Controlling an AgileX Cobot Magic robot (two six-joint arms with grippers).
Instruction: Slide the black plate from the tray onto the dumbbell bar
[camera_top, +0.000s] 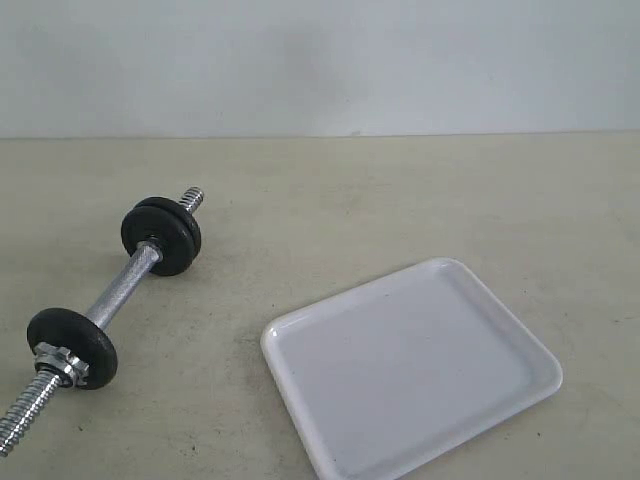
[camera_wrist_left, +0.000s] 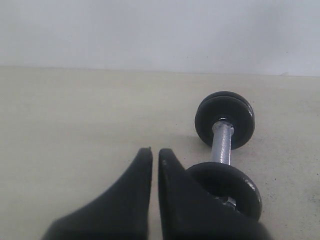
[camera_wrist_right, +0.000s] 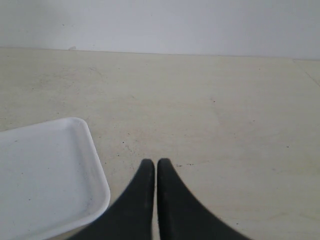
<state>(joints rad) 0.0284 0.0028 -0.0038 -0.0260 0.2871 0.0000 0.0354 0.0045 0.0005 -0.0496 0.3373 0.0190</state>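
Note:
The dumbbell bar (camera_top: 122, 288) lies on the table at the left, with a pair of black plates (camera_top: 172, 232) threaded on its far end. A single black plate (camera_top: 92, 340) sits on the near end behind a metal nut collar (camera_top: 55, 360). The white tray (camera_top: 410, 370) at the right shows only its bare surface. My left gripper (camera_wrist_left: 155, 152) is shut on nothing, hovering beside the near plate (camera_wrist_left: 242, 186) and the bar (camera_wrist_left: 223, 145). Beside the tray's corner (camera_wrist_right: 75, 165), my right gripper (camera_wrist_right: 156, 162) is also shut with nothing in it. Neither gripper shows in the exterior view.
A beige tabletop (camera_top: 350, 200) runs back to a pale wall (camera_top: 320, 60). Open table surface lies between the dumbbell and the tray and behind both.

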